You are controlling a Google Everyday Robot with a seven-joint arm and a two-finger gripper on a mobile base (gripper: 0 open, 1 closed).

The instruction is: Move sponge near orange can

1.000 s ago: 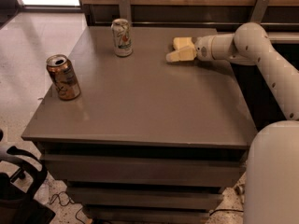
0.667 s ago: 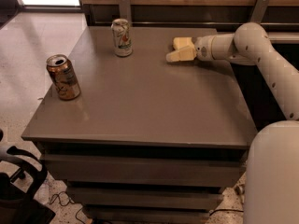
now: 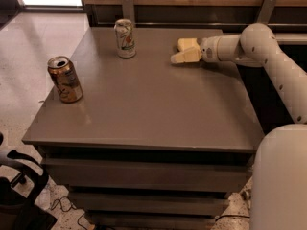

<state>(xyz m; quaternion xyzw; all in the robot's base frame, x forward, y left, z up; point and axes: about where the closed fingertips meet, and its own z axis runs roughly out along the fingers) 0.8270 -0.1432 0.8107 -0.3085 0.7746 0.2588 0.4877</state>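
Note:
The orange can (image 3: 64,79) stands upright near the table's left edge; it is coppery brown with an open silver top. The pale yellow sponge (image 3: 187,43) lies at the back right of the table. My gripper (image 3: 181,55) reaches in from the right, low over the table, and is right at the sponge, touching or almost touching its near side. The sponge and the cream gripper parts blend together, so the grasp is unclear. The sponge is far from the orange can, across the table's width.
A white-and-green can (image 3: 125,38) stands upright at the back, between the sponge and the orange can. The grey table (image 3: 144,109) has drawers below. My white arm (image 3: 268,56) spans the right side. A wooden wall runs behind, and dark gear sits on the floor at lower left.

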